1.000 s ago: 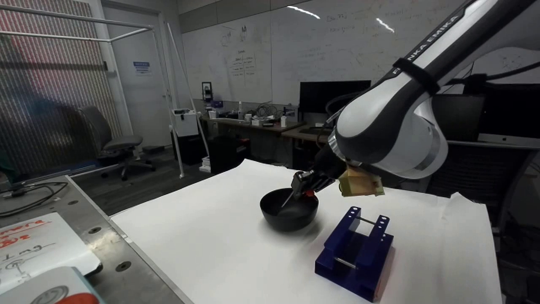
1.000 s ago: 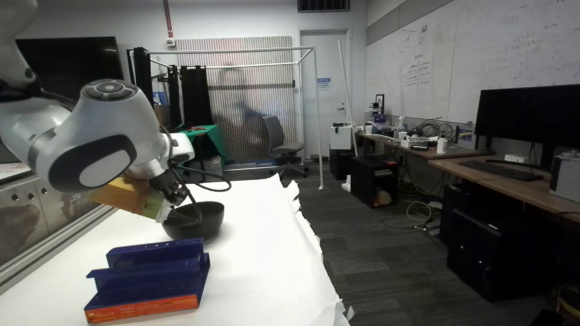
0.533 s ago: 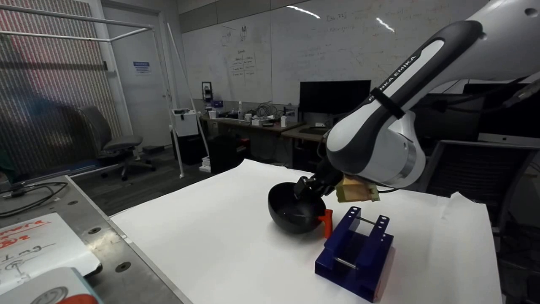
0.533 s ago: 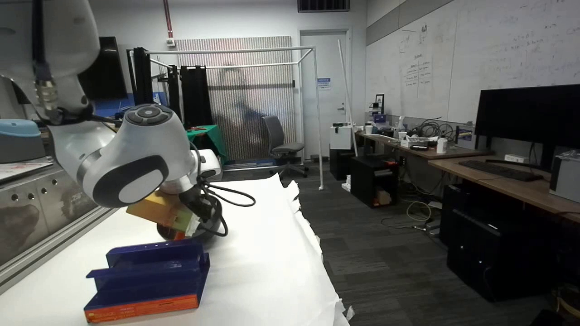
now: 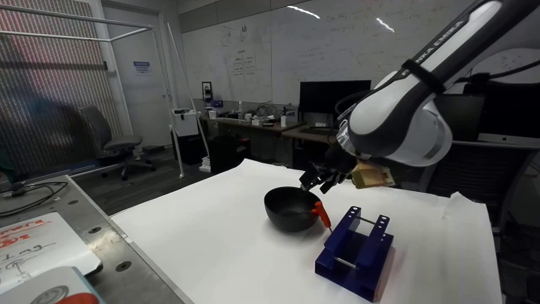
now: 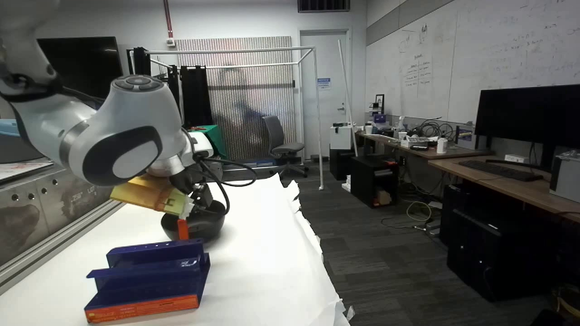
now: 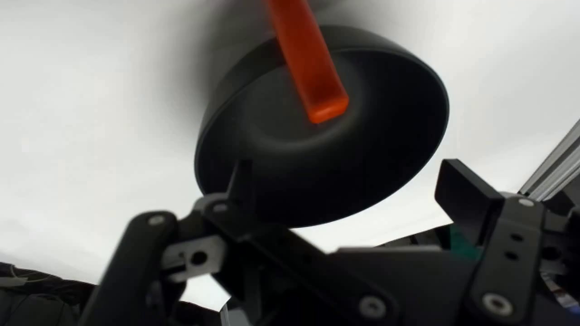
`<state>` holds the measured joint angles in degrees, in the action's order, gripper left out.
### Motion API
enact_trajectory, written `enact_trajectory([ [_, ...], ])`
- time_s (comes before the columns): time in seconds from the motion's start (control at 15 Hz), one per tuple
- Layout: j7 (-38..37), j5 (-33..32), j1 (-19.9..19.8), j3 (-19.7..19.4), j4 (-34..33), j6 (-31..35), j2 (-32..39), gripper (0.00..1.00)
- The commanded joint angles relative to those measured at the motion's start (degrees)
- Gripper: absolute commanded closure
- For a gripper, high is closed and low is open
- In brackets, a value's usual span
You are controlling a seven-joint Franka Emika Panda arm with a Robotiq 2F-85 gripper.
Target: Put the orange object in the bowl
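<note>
The orange object [image 5: 322, 214] is an orange-red handle with a thin dark shaft. In an exterior view it leans over the bowl's rim on the rack side, shaft reaching into the bowl, handle outside, a short metal tip pointing down. It also shows as an orange handle [image 6: 183, 229] in front of the bowl and a blurred handle [image 7: 312, 63] crossing the bowl's edge. The black bowl [image 5: 287, 223] stands upright on white paper. My gripper [image 5: 314, 188] hovers above the bowl's rim. In the wrist view the gripper [image 7: 344, 174] is open, its jaws wide apart with nothing between them.
A blue slotted rack [image 5: 325, 262] stands close to the bowl, near the orange handle; an orange strip [image 6: 140, 309] runs along its side. A yellow taped block [image 5: 372, 175] is fixed to the wrist. Loose cables [image 6: 224, 181] hang by the gripper.
The gripper dipped into the bowl, tilting it, then rose and opened. The orange object left the gripper and now leans over the rim. The bowl stands level again, shifted slightly.
</note>
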<state>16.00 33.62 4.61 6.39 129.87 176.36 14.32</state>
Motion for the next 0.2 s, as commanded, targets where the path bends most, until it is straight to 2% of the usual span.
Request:
enact_trajectory([
  [0.0, -12.4, -15.6, 10.5, -15.6, 9.4, -14.9, -13.5, 0.0],
  [0.13, -19.3, -26.1, 11.6, -18.0, 9.7, -25.1, -17.2, 0.0],
])
